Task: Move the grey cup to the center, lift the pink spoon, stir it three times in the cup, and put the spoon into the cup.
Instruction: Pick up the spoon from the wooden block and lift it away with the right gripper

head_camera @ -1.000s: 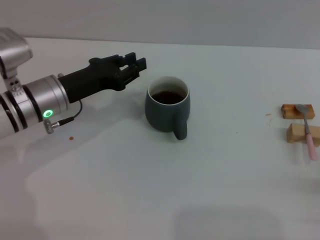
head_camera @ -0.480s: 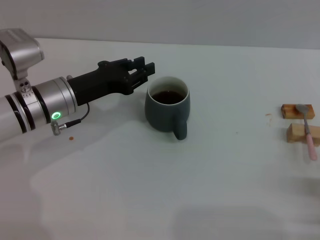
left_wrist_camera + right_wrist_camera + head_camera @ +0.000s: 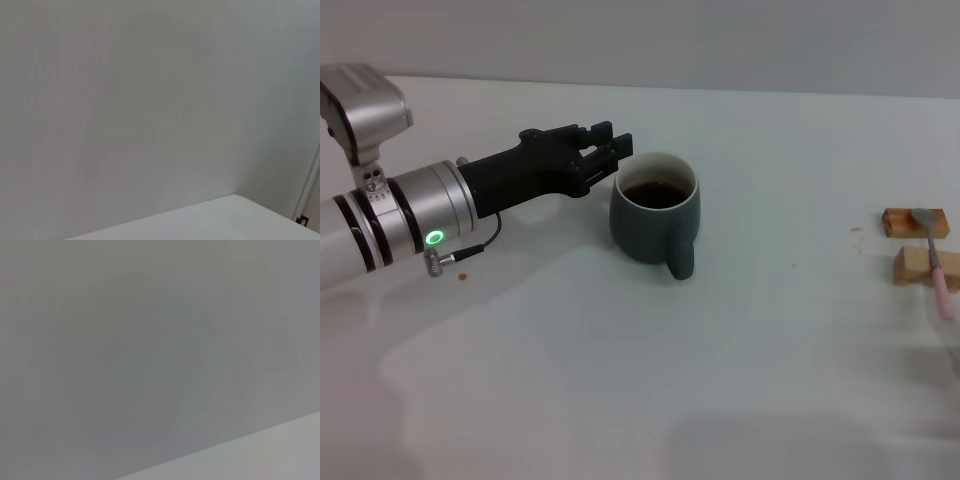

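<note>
Head view: left gripper [image 3: 620, 158] at the grey cup's [image 3: 655, 218] rim, grip state unclear.
Pink spoon [image 3: 933, 258] untouched on wooden blocks [image 3: 916, 245]; lifting, stirring, drop-in all pending.

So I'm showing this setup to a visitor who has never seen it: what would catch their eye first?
Probably the left gripper, black on a silver arm reaching in from the left, its tips right beside the rim of the grey cup. The cup stands near the table's middle with dark liquid inside and its handle facing the robot. Far right, the pink spoon lies across two wooden blocks.
</note>
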